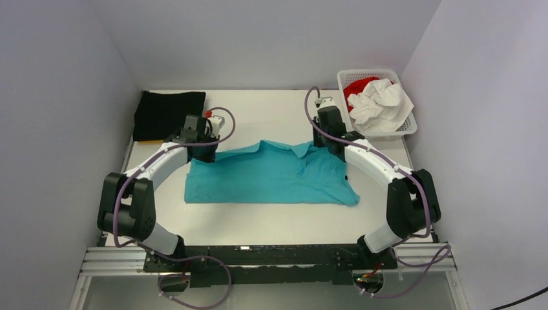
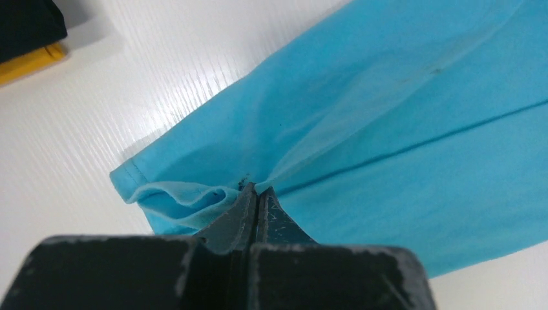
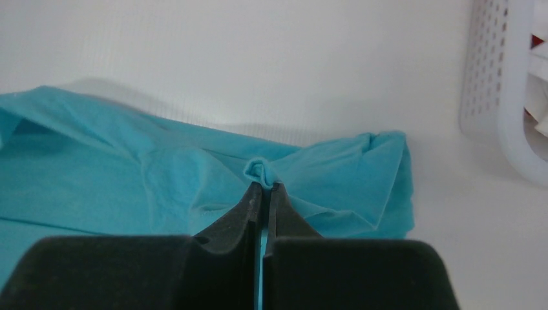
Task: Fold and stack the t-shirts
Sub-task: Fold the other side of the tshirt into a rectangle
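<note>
the left pincer [image 2: 257,188] has its jaws pressed together on a thin fold of the turquoise t-shirt [image 1: 271,174], right at a hemmed corner of the cloth; the fabric bunches into a small loop just left of the tips. the right pincer [image 3: 265,184] is likewise closed, nipping a little pucker of the same shirt on its far edge, with a creased fold running off to the tips' left.

between the two pincers and nearer the arm bases, the turquoise shirt lies spread across the white table [image 1: 271,110], mostly flat, its far edge rumpled where the tips hold it.

just beyond the left pincer and to its left sits a folded black t-shirt [image 1: 168,113], with a strip of orange-yellow t-shirt [image 2: 26,64] showing under its near edge.

to the right of the right pincer, and a little beyond it, stands the white lattice basket [image 1: 406,123]. it holds a crumpled white t-shirt [image 1: 381,103] heaped on top, with a red t-shirt [image 1: 357,85] showing behind it at the far left of the basket.
</note>
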You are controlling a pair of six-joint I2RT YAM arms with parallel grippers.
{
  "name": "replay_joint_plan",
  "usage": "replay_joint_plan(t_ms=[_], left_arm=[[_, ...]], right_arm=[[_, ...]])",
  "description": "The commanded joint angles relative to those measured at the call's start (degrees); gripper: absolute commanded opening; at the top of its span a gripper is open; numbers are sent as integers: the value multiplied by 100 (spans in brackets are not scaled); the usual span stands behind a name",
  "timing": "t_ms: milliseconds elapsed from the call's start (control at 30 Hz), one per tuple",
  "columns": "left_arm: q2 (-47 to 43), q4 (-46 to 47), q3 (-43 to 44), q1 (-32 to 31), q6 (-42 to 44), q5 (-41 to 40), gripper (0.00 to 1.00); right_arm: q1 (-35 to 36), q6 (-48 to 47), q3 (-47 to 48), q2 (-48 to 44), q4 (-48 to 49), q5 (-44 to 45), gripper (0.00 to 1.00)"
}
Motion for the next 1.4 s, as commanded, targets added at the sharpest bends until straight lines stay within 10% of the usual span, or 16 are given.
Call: replay_joint_plan(t_ms=[0, 667, 1000, 1067, 1167, 1267, 1367], left_arm=[[-514, 194, -361, -188, -332, -425, 0], [-1043, 277, -967, -258, -673, -1256, 1], [-943, -840, -1019, -537, -2570, -1815, 36], [-958, -1274, -974, -651, -2940, -1704, 65], [-1181, -1798, -1049, -889, -3385, -2083, 69], [-1598, -2170, -1005, -968, -3865, -2436, 96], [-1819, -2320, -657, -974, -4058, -2684, 99]], right_arm=[[14, 227, -279, -578, -75, 320, 0], [13, 334, -745, -1261, -360, 350, 0], [16, 1061, -1414, -1335, -677, 437, 8], [14, 1351, -1601, -1439, -898, 442, 18], [15, 1714, -1825, -1722, -1423, 586, 26], [14, 2073, -1979, -2165, -2012, 1058, 64], [15, 2211, -1933, -2589, -2373, 1566, 99]])
